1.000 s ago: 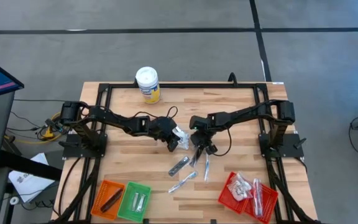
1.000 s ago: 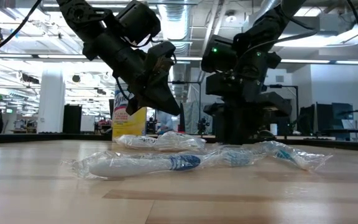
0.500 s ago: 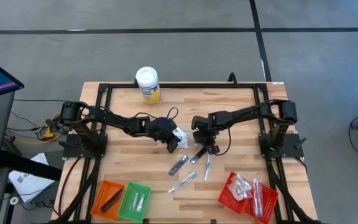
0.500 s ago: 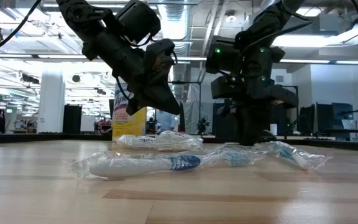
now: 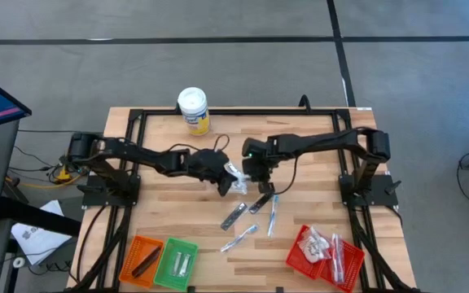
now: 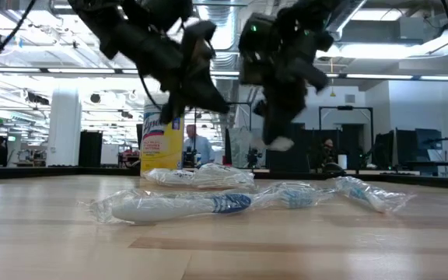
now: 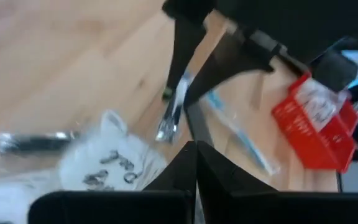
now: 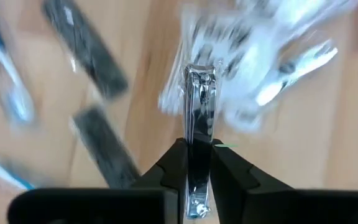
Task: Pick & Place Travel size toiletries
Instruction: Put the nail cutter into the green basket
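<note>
I have the right gripper [image 8: 191, 163] clamped on a nail clipper [image 8: 199, 109], lifted above the loose pile [image 5: 236, 177]; next I judge it needs carrying to the green basket [image 5: 298, 257], while the left gripper [image 5: 222, 181] sits closed beside the pile.

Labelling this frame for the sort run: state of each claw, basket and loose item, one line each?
Right claw: shut on a small shiny metal nail clipper, lifted off the wooden table.
Left claw: shut, over a white printed sachet.
Red mesh basket: holds clear-wrapped items.
Green mesh basket: holds silvery sticks.
Orange mesh basket: holds a dark stick.
Clear-wrapped toothbrush: lying flat.
White-lidded yellow canister: upright, lid on.
</note>
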Robot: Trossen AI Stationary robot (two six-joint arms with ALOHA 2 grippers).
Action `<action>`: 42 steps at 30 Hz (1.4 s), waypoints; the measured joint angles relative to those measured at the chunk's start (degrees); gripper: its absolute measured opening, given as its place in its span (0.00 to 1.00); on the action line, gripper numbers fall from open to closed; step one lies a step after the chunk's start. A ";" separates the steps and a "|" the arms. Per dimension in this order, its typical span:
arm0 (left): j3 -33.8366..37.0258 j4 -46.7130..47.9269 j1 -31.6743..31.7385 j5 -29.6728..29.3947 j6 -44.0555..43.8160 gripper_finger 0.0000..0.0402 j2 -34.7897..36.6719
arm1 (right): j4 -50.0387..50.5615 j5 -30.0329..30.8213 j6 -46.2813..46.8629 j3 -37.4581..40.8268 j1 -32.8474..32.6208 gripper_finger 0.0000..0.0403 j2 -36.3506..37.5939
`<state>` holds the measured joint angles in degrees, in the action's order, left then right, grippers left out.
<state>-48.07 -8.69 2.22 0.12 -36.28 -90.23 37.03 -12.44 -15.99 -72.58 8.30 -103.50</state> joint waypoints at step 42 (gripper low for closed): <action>0.09 4.85 4.50 -14.67 5.82 0.00 20.34 | -9.43 4.72 5.86 -5.79 19.42 0.10 9.44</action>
<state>-47.99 -3.84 6.72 -14.55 -30.46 -69.89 27.60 -7.71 -10.13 -78.37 27.72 -94.06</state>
